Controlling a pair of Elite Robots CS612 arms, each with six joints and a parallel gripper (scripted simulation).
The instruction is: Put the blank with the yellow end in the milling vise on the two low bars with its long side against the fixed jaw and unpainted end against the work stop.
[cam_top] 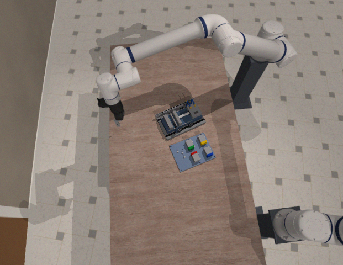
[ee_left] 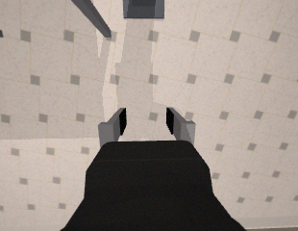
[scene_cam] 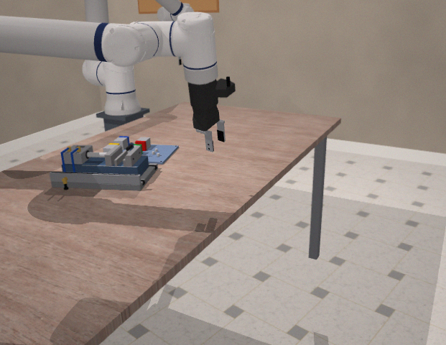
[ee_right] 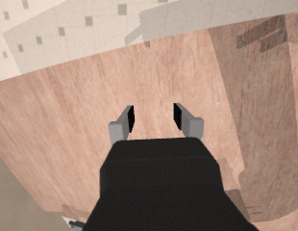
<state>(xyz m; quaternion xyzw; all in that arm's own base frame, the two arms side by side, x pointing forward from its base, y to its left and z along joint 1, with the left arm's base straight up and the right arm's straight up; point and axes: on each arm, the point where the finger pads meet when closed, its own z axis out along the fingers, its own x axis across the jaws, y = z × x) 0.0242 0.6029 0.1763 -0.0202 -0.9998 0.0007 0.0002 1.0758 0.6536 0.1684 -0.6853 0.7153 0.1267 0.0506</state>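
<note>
The yellow-ended blank (cam_top: 202, 139) (scene_cam: 114, 144) stands on the blue plate (cam_top: 186, 166) (scene_cam: 169, 152). The vise (cam_top: 173, 135) (scene_cam: 96, 180) lies beside the plate. Its fixed jaw (cam_top: 167, 121) (scene_cam: 132, 156) is the end block without hoses; the moving jaw (cam_top: 176, 117) (scene_cam: 113, 154) stands a short gap away. The low bars and the work stop cannot be made out clearly. My right gripper (cam_top: 117, 123) (scene_cam: 215, 141) (ee_right: 153, 112) is open and empty above the table, off the vise's fixed-jaw end. My left gripper (ee_left: 146, 115) is open and empty, with floor below it.
Green-ended (cam_top: 189, 143), red-ended (cam_top: 195, 157) and blue-ended (cam_top: 208, 151) blanks stand on the plate near the yellow one, with several small white pegs beside them. Blue hoses (cam_top: 190, 103) (scene_cam: 67, 159) rise at the vise's far end. The right arm reaches above the table (cam_top: 142, 199).
</note>
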